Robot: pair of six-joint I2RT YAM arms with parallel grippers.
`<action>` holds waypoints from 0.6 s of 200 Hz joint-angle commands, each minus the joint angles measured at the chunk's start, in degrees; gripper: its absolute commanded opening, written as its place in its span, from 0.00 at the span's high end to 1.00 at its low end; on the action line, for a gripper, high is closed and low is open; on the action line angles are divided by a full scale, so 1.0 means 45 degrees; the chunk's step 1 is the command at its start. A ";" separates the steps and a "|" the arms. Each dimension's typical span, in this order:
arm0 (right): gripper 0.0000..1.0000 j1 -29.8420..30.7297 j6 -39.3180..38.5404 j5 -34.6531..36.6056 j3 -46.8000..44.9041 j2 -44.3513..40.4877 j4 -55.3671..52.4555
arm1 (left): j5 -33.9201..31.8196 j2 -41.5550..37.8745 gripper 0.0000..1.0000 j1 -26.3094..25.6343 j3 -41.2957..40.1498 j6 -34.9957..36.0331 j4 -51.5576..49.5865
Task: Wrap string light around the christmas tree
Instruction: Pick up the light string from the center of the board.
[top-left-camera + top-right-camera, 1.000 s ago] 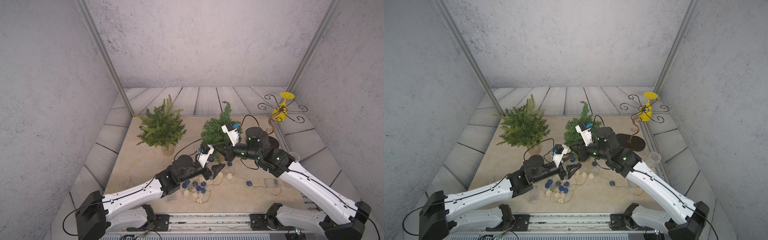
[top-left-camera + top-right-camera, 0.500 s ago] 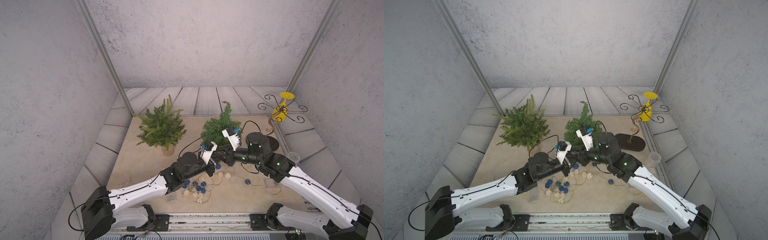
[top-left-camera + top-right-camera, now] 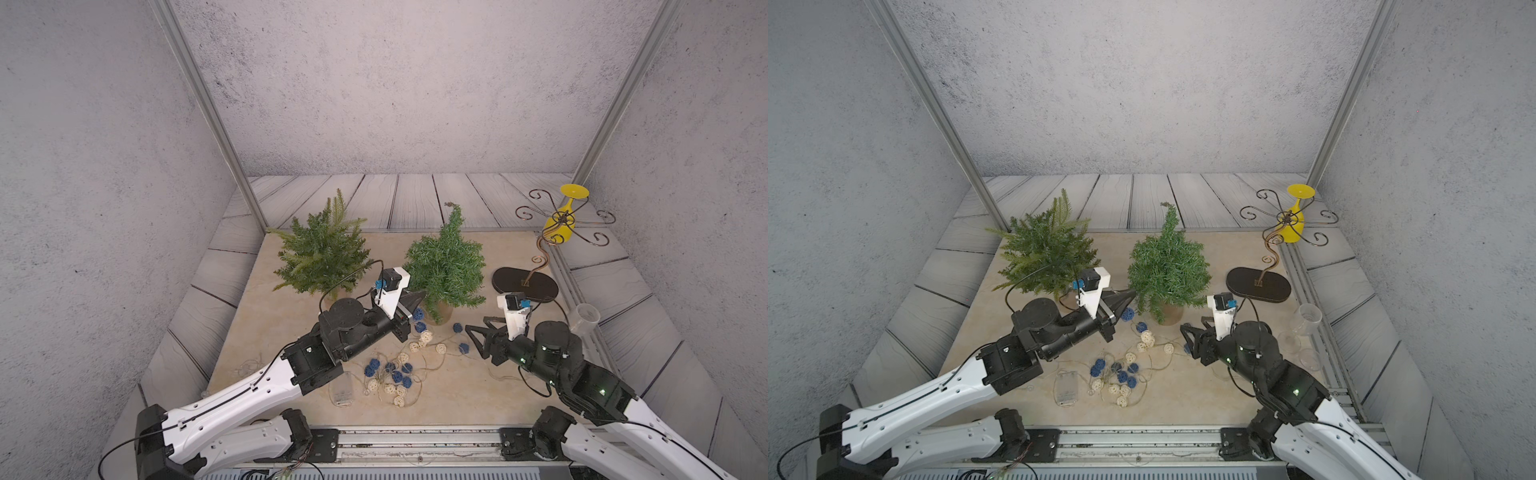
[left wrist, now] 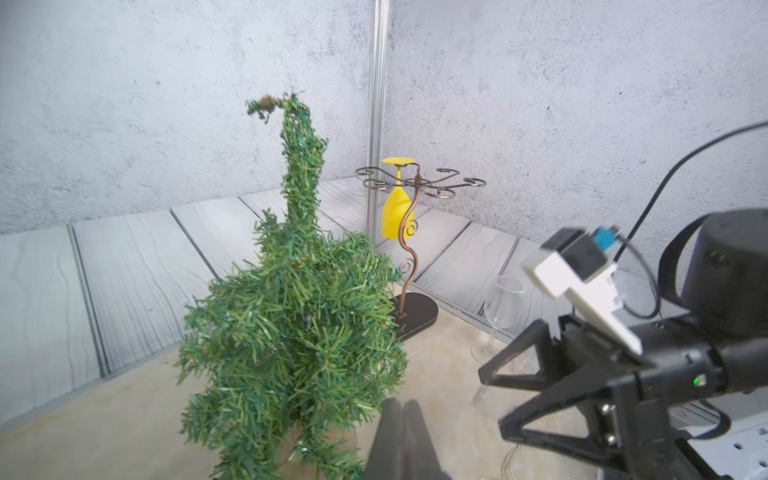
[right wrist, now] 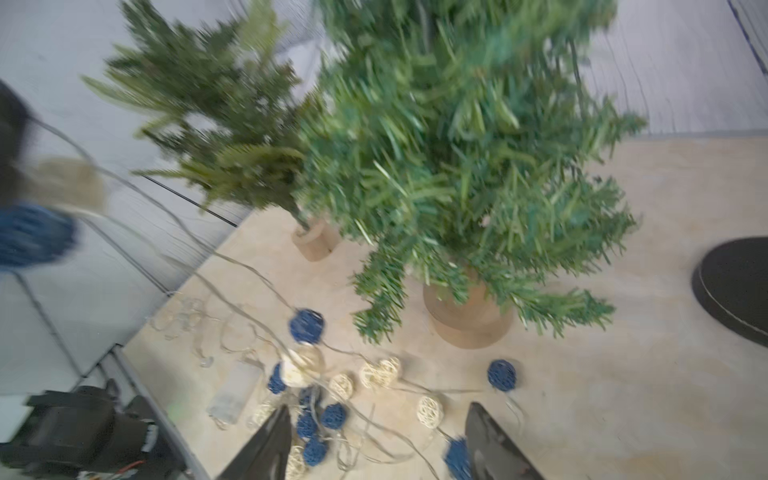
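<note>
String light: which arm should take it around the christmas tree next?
Left. The left end effector is shut high beside the christmas tree, and strands of the string light rise toward it, apparently gripped. The right end effector hangs open over the table, holding nothing.

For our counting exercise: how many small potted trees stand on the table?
2. A fern-like tree stands toward the back left; a denser Christmas tree stands right of it, near the middle. None seems hidden.

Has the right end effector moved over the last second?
Yes. The right end effector has pulled back from the christmas tree foliage toward the table's near edge, and its jaws now stand open.
</note>
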 commanded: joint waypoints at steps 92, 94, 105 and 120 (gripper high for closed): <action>0.43 0.0070 -0.2210 -0.1569 -0.2277 0.5236 0.7927 | 0.0712 -0.0484 1.00 0.0265 0.0872 0.0361 -0.1456; 0.46 0.0058 -0.2230 -0.1560 -0.2230 0.5316 0.7966 | 0.0751 -0.0519 1.00 0.0264 0.0887 0.0370 -0.1477; 0.63 0.0054 -0.2384 -0.1646 -0.2082 0.5724 0.8196 | 0.0851 -0.0647 1.00 0.0267 0.0931 0.0354 -0.1620; 0.86 0.0059 -0.2337 -0.1533 -0.2135 0.5618 0.8223 | 0.0673 -0.0805 1.00 0.0275 0.0960 0.0445 -0.1794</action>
